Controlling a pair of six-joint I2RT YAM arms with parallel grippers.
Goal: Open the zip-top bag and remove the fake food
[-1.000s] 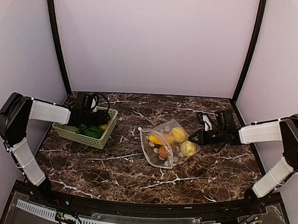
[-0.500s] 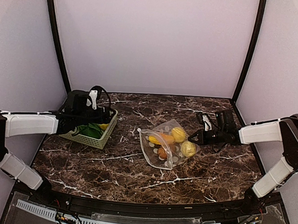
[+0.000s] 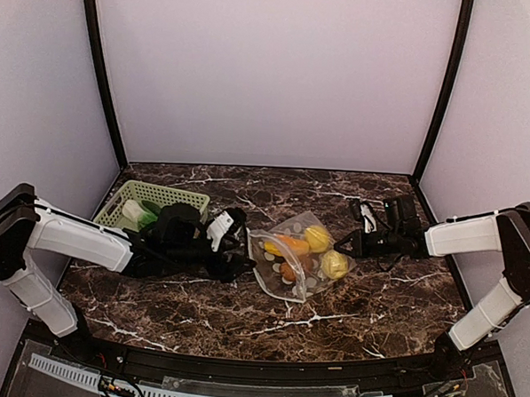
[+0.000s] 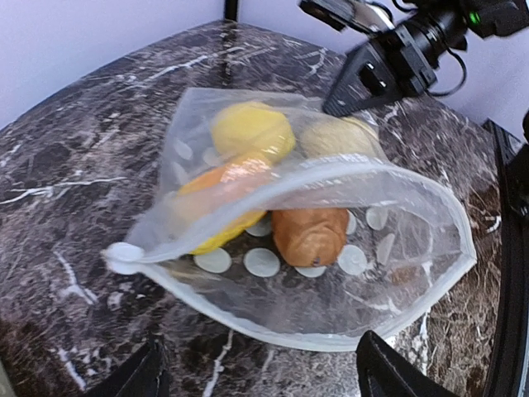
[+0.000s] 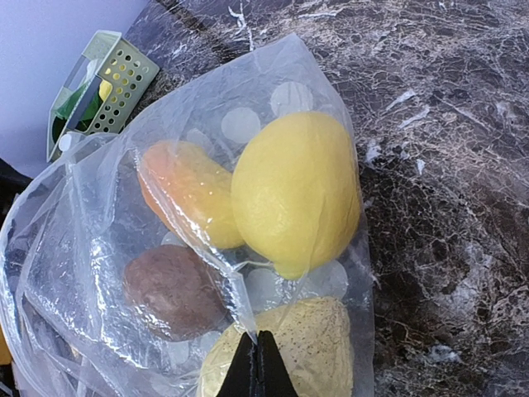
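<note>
The zip-top bag lies mid-table, its mouth gaping towards the left. It holds the fake food: a yellow lemon, a pale speckled yellow piece, an orange-yellow piece and a brown piece. My left gripper is open just in front of the mouth. In the left wrist view its gripper shows both fingertips either side of the bag's lower rim, with the brown piece just inside. My right gripper is shut on the bag's film at the closed end, beside the lemon.
The pale green slotted basket stands at the back left behind my left arm, with a green piece in it. It also shows in the right wrist view. Purple walls enclose the dark marble table.
My left arm has swung from the basket across to the bag's open mouth. The right gripper and the bag have stayed put.
</note>
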